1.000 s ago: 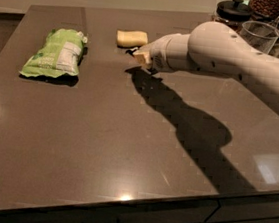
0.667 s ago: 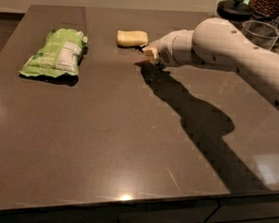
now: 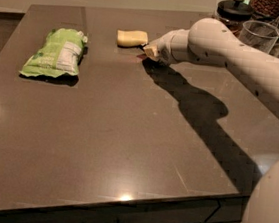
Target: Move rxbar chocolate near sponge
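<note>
rxbar chocolate: not made out for sure; no shiny black wrapper picked out against the dark top, possibly hidden at the tool tip or lost in the shadow there, could not tell which. gripper (image 3: pixel 150 51): sat in upper middle of frame, low over the countertop (image 3: pixel 100 144), tip pointed toward frame left. Open or closed state could not be told, nor whether anything was clamped in it. sponge (image 3: pixel 132 37): pale yellow block, lay flat on the counter in upper middle of frame, just left of the gripper tip, very near it; touching or apart could not be told. Green snack bag (image 3: pixel 56 54): lay flat at upper left of frame, well apart from sponge and gripper. White arm (image 3: pixel 227 48): reached in from right edge, ran across upper right down to the gripper. Arm shadow (image 3: pixel 200 110): fell dark on the counter from under the gripper toward lower right. Glass jar with black lid (image 3: pixel 234 11) and clear cup (image 3: pixel 259 34): stood at top right, behind the arm.
</note>
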Controlling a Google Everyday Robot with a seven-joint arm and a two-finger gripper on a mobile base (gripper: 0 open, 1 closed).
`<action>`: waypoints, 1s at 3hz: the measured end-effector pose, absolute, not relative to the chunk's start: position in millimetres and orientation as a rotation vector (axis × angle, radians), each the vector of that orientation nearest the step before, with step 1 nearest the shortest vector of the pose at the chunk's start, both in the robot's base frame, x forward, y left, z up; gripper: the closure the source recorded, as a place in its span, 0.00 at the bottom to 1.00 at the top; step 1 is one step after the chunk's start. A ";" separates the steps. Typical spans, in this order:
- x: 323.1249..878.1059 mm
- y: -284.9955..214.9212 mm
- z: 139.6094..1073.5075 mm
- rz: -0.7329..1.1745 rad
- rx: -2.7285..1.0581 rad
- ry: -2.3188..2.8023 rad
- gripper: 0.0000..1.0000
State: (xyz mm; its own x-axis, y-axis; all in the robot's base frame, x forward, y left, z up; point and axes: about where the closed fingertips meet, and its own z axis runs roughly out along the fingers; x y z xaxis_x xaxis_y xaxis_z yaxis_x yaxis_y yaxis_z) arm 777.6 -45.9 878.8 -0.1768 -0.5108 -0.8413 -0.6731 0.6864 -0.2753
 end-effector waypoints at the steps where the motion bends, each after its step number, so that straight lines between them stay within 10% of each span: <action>1: 793.3 -32.6 876.9 0.199 -0.948 1.818 0.59; 3: 793.2 -28.6 875.2 0.204 -0.953 1.818 0.04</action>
State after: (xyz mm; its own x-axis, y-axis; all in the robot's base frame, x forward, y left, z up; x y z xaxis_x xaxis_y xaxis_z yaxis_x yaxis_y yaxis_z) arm 793.2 -28.6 875.2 -0.1583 -0.5122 -0.8441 -0.6866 0.6715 -0.2788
